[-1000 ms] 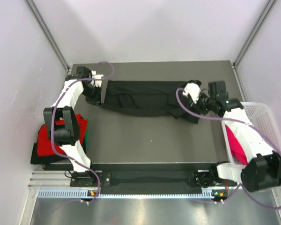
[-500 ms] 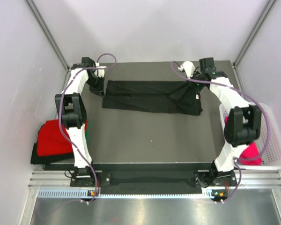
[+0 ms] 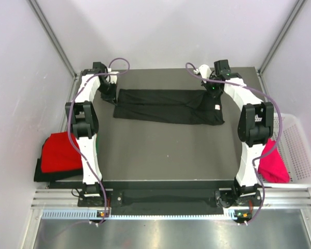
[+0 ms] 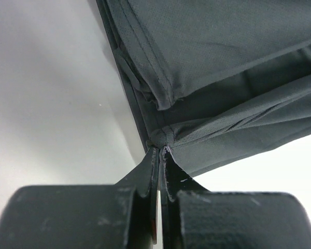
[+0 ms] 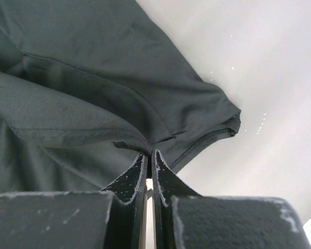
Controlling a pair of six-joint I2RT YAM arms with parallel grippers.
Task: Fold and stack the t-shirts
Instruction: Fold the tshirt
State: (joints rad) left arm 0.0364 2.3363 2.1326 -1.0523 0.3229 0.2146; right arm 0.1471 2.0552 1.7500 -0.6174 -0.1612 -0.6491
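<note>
The left jaws and right jaws are each pinching one end of the black t-shirt (image 3: 166, 106), which is lying stretched across the far side of the desk (image 3: 166, 153), so they should be pulling evenly and lowering together to avoid wrinkles.

Two-arm set, matched pair. The left arm (image 3: 85, 129) has white shell links, bulky black joint housings and a black base (image 3: 90, 196). The right arm (image 3: 251, 129) is the same make and finish. One purple cable (image 3: 125, 65) per arm runs loose along the links. The left gripper (image 4: 159, 150) has two flat black fingers (image 4: 145, 174) tapering to thin tips on blocky matte carriers with pale scuffs. The right gripper (image 5: 149, 154) is alike, with whitish wear along its inner edges.
</note>
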